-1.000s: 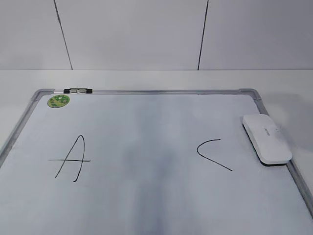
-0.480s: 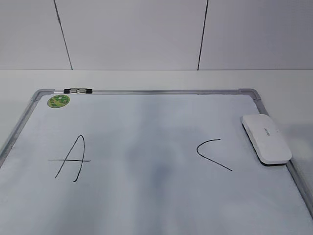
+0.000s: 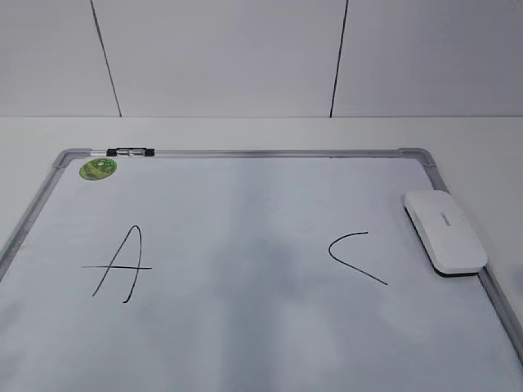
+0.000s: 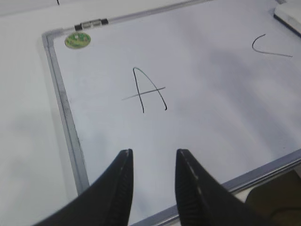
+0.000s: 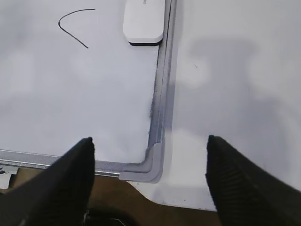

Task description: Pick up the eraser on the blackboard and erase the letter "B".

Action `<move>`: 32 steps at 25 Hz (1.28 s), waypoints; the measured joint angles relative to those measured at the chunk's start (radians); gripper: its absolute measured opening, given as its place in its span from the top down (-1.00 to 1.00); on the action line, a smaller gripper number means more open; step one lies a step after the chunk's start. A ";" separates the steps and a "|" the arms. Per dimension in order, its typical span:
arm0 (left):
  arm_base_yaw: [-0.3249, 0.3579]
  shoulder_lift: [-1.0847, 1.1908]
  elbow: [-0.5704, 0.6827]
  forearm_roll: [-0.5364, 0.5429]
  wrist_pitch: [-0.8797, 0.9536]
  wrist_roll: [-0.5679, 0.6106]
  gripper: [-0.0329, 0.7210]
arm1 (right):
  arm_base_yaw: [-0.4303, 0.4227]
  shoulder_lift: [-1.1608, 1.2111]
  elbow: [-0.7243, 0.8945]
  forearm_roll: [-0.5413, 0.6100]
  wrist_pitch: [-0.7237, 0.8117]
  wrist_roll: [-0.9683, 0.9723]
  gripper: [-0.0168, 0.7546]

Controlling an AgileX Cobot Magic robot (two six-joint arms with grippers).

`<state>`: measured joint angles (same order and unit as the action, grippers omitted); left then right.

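Note:
The blackboard (image 3: pixel 245 212) is a white board with a silver-grey frame lying flat on the table. The white eraser (image 3: pixel 445 231) lies on its right edge, beside the black "C" (image 3: pixel 353 257); it also shows in the right wrist view (image 5: pixel 144 21). A black "A" (image 3: pixel 120 263) is at the left. No letter "B" shows; the middle of the board is only faintly smudged grey. My left gripper (image 4: pixel 153 155) is open and empty above the board's near left corner. My right gripper (image 5: pixel 149 143) is wide open and empty above the board's near right corner (image 5: pixel 151 165). Neither gripper shows in the exterior view.
A small black-and-silver marker (image 3: pixel 131 152) lies on the far frame beside a round green sticker (image 3: pixel 97 169). The white table (image 5: pixel 225 84) runs right of the board; its near edge and a brown floor (image 5: pixel 155 207) show below the right gripper.
The grey shadow over the middle of the board has shifted and faded slightly. The eraser and letters have not moved.

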<state>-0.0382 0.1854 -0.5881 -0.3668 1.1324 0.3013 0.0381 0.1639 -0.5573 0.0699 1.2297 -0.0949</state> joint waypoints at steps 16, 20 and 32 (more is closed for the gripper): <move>0.000 -0.175 0.071 0.053 -0.002 -0.016 0.29 | 0.000 -0.180 0.023 -0.094 -0.007 -0.003 -0.54; 0.000 -0.175 0.078 0.061 -0.002 -0.020 0.29 | 0.000 -0.180 0.053 -0.070 -0.058 -0.003 -0.54; 0.000 -0.175 0.078 0.094 -0.002 -0.059 0.29 | 0.000 -0.180 0.055 -0.058 -0.076 -0.003 -0.54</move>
<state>-0.0382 0.0104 -0.5102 -0.2725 1.1309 0.2427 0.0381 -0.0163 -0.5022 0.0121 1.1534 -0.0974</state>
